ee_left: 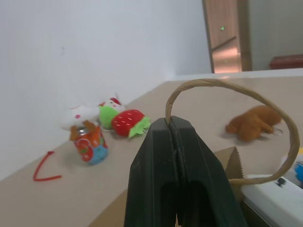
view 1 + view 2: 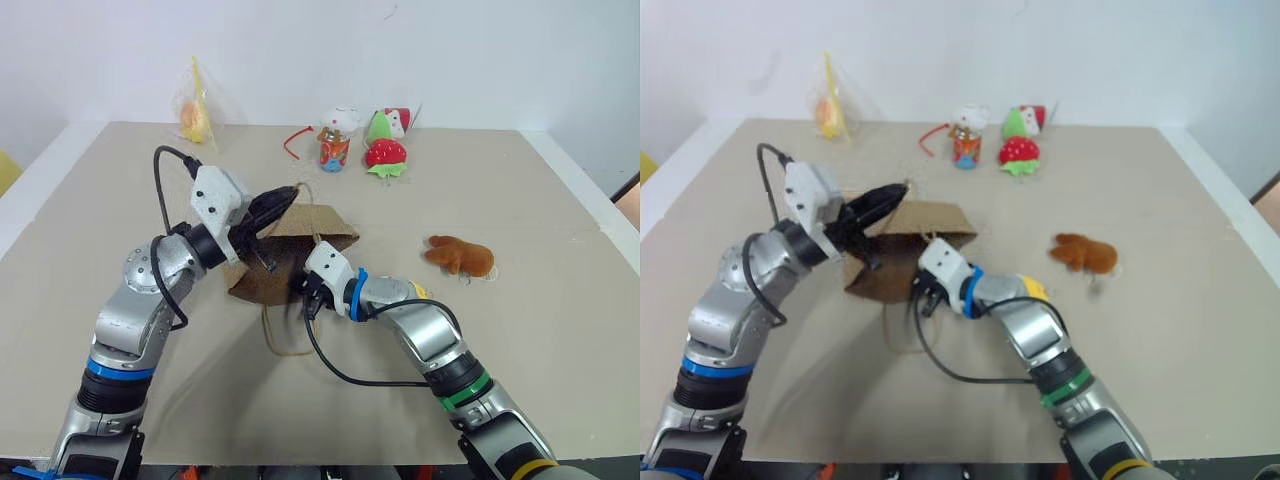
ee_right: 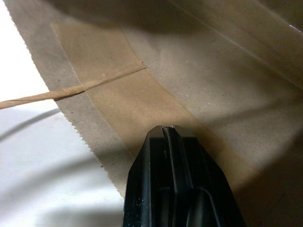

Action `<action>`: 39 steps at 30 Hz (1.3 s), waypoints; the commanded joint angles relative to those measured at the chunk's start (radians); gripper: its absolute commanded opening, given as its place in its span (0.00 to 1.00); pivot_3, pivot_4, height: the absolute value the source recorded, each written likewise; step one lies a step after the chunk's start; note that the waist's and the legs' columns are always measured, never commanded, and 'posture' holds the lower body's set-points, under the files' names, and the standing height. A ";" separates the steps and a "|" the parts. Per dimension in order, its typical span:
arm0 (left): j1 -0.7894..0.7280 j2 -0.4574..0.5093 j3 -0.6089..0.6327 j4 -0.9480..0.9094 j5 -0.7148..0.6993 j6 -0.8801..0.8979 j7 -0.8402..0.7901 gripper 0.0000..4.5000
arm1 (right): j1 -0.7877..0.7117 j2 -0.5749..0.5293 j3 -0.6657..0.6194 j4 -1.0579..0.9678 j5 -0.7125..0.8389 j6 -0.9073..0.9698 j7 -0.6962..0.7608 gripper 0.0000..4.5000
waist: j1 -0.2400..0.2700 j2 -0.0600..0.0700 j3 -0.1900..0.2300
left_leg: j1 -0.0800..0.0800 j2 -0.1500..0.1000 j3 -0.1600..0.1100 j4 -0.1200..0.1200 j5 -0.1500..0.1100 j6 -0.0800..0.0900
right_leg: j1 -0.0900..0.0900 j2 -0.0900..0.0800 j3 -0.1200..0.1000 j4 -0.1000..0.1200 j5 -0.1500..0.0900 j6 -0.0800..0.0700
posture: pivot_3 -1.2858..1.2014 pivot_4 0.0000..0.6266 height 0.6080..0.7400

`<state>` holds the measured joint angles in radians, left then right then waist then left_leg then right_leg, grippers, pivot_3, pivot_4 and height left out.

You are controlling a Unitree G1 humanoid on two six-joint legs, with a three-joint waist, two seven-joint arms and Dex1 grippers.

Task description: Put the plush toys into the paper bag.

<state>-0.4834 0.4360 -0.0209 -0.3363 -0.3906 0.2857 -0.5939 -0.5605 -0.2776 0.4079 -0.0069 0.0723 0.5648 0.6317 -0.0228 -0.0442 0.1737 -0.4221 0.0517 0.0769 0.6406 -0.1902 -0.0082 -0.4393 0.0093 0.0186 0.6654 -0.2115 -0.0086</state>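
My left end effector [image 1: 173,124] is clamped on the paper bag [image 2: 310,235]'s handle [image 1: 236,87], lifting the mouth open on the desk [image 2: 520,330]. My right end effector [image 3: 166,128] is closed, empty, tip inside the mouth. I should spread it wide; the brown plush toy [image 2: 460,256] waits to the right.

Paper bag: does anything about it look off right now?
Yes. The paper bag lies crumpled on the table, not upright. The left hand is shut on one handle, and the brown plush toy lies outside it.
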 commanded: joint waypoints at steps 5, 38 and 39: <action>-0.063 -0.013 0.060 -0.060 -0.005 -0.036 0.034 0.00 | -0.003 0.009 -0.014 -0.012 -0.011 -0.020 0.003 0.00 | 0.000 0.000 0.000 | 0.000 0.000 0.000 0.000 0.000 0.000 | 0.000 0.000 0.000 0.000 0.000 0.000 | 0.52 0.24 1.00; -0.092 0.007 0.084 -0.212 -0.099 0.007 0.037 0.00 | -0.010 0.038 -0.015 0.027 -0.035 -0.058 0.024 0.00 | -0.001 0.000 0.000 | 0.000 0.000 0.000 0.000 0.000 0.000 | 0.000 0.001 0.000 0.000 0.000 0.000 | 0.52 0.24 1.00; -0.094 0.008 0.085 -0.212 -0.102 0.008 0.037 0.00 | -0.010 0.037 -0.016 0.028 -0.036 -0.059 0.025 0.00 | -0.001 0.000 0.000 | 0.000 0.000 0.000 0.000 0.000 0.000 | 0.000 0.001 0.000 0.000 0.000 0.000 | 0.52 0.24 1.00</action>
<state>-0.5528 0.4405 0.0460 -0.4977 -0.4740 0.2939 -0.5563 -0.5636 -0.2431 0.4021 0.0269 0.0380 0.5176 0.6525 -0.0234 -0.0442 0.1737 -0.4221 0.0522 0.0768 0.6403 -0.1902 -0.0083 -0.4395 0.0102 0.0187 0.6653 -0.2115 -0.0086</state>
